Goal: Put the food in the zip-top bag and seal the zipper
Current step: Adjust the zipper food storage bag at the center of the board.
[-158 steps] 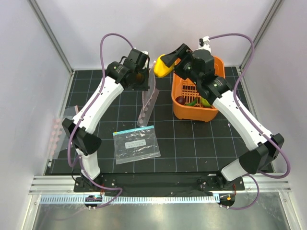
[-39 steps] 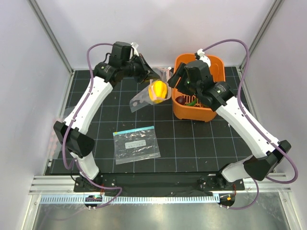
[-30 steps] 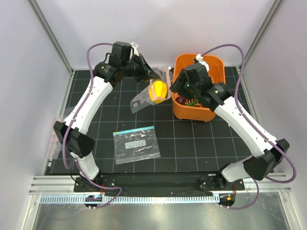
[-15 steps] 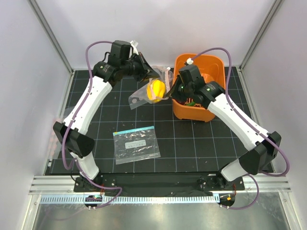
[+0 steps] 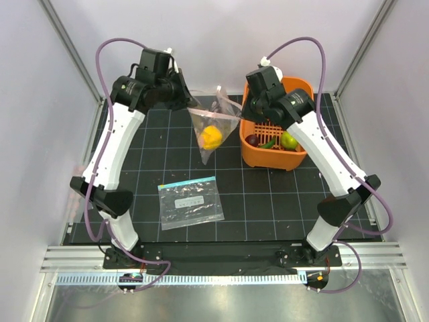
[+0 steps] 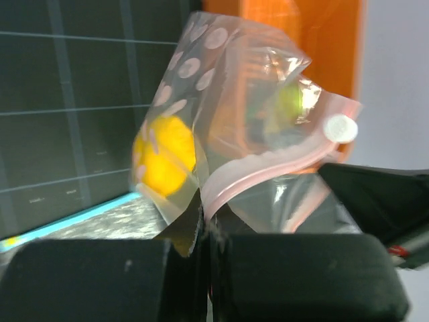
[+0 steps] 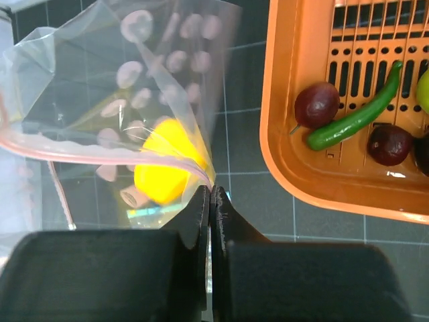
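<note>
Since a second ago your right gripper has pinched shut on the zip-top bag mouth, opposite your left gripper, also clamped there. The yellow pepper hangs bagged; the chili, maroon pieces and green fruit wait at the bag's 3 o'clock, and the zipper is unsealed.

pepper in bag, bag left of basket

One zip-top bag, one teal-strip bag, one pepper, one basket, three maroon pieces, one chili, one green fruit.
</note>
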{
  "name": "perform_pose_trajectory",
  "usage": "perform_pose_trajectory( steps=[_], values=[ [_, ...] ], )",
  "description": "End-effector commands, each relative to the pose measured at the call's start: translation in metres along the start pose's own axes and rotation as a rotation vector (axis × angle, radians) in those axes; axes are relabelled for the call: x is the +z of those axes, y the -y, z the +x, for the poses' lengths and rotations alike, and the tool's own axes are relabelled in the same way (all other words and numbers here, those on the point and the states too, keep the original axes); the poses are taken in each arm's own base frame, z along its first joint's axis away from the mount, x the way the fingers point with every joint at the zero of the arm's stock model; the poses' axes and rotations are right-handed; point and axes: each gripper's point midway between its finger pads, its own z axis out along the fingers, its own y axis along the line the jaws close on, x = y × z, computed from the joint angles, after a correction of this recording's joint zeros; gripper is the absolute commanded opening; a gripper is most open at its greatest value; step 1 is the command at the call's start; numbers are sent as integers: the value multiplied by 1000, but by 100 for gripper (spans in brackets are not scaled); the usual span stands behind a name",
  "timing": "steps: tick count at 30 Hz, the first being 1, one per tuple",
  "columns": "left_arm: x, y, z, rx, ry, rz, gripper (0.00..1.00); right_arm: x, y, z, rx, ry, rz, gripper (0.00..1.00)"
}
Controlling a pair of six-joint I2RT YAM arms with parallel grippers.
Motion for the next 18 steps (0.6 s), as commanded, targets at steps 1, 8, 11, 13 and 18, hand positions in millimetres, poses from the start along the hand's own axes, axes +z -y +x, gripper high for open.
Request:
perform_pose_trajectory(
  steps=[1, 8, 11, 13, 18],
  values=[
    [-27, -58, 1, 115, 33, -279, 0, -1, 20, 9, -60, -29, 72, 1],
    [-64, -88, -21, 187, 150, -472, 0, 22, -13, 23, -43, -94, -80, 1],
    [-75, -89, -30, 205, 194, -503, 0, 33, -14, 31, -16, -151, -103, 1],
    [-69, -89, -26, 211, 175, -503, 0, 46, -8, 41, -15, -197, -91, 6],
    [-31, -77, 1, 233, 87, -445, 1, 52, 15, 41, -47, -206, -28, 67]
  ],
)
